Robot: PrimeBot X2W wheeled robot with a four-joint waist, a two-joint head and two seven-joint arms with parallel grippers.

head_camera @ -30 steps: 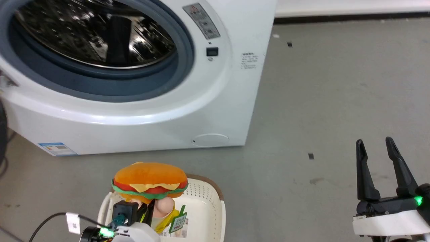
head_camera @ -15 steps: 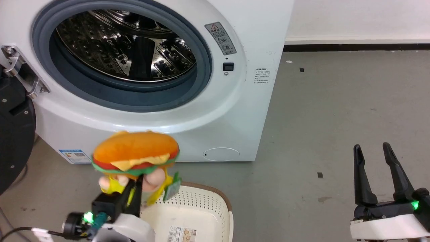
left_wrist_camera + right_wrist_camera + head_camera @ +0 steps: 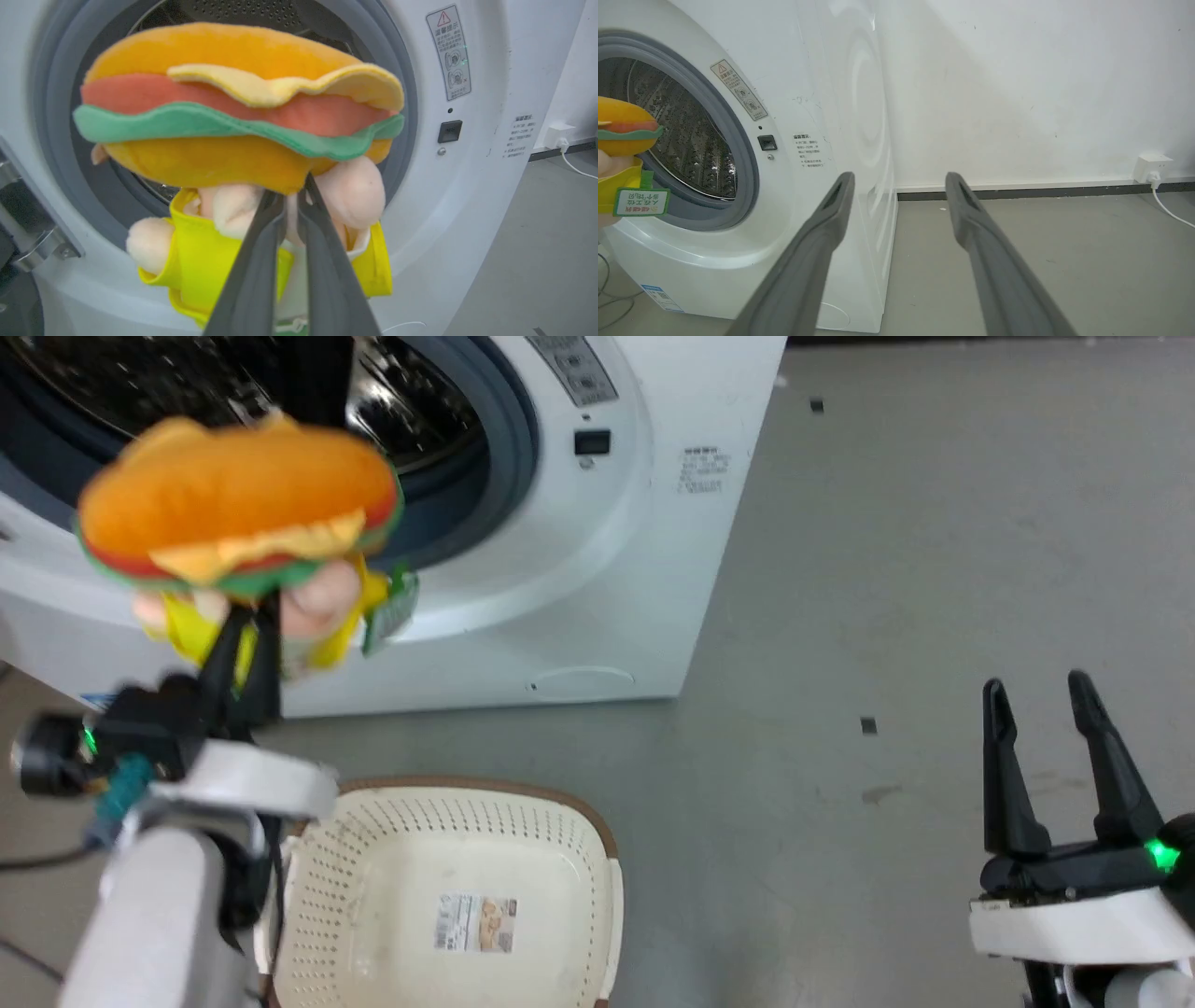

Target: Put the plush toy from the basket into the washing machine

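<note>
The hamburger plush toy [image 3: 233, 504] hangs in the air in front of the washing machine [image 3: 597, 569], level with the lower rim of its round opening. My left gripper [image 3: 257, 607] is shut on the toy's pale pink underside. In the left wrist view the plush toy [image 3: 238, 112] covers the drum mouth, pinched by my left gripper [image 3: 292, 198]. The cream basket [image 3: 448, 896] stands on the floor below with nothing in it but its paper label. My right gripper [image 3: 1036, 700] stands open at the lower right, holding nothing; the right wrist view shows the plush toy [image 3: 623, 126] at its left edge.
The washing machine's door hinge bracket [image 3: 42, 242] sticks out at the left of the opening. A white wall socket [image 3: 1153, 169] with a cable sits on the far wall. Grey floor [image 3: 934, 569] stretches to the right of the machine.
My left gripper has lifted the plush toy from above the basket up toward the drum opening. The head camera has shifted too. The right gripper has stayed open in place.
</note>
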